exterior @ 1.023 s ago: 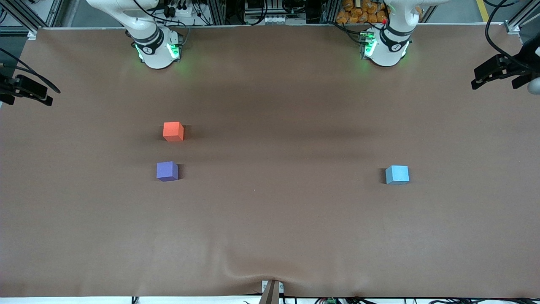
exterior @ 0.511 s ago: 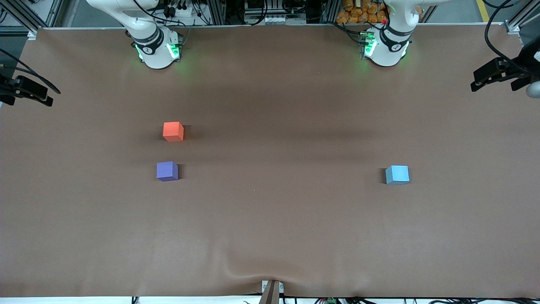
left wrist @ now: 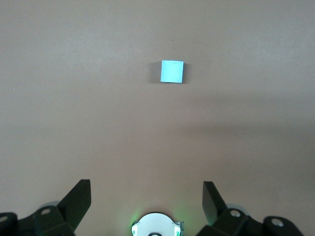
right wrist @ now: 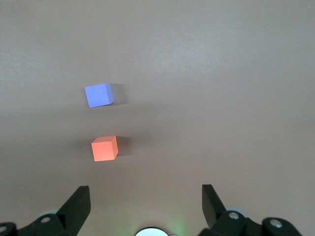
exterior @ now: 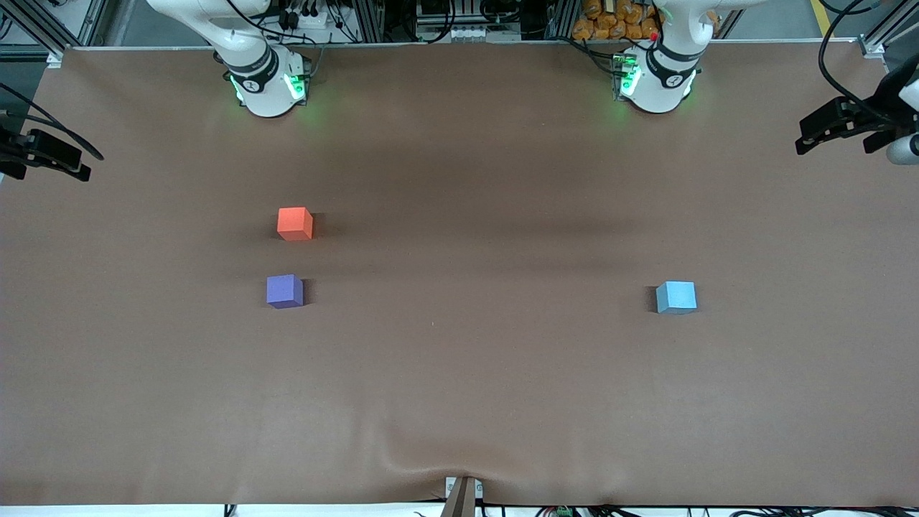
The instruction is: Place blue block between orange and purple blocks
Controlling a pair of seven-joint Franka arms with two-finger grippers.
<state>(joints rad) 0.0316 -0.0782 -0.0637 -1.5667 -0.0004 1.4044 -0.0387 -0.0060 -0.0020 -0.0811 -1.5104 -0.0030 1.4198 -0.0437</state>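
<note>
Shifted slightly inward, the left claw (exterior: 808,136), partly cut off, and right claw (exterior: 75,166) both gape apart.

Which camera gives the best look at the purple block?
The right wrist view: the purple block looks largest there, showing its top and one side. The front view shows it smaller, nearer the camera than the orange block. The left wrist view misses it.

Brown table (exterior: 502,395): orange block (exterior: 295,223), purple block (exterior: 284,291), blue block (exterior: 675,297).
</note>
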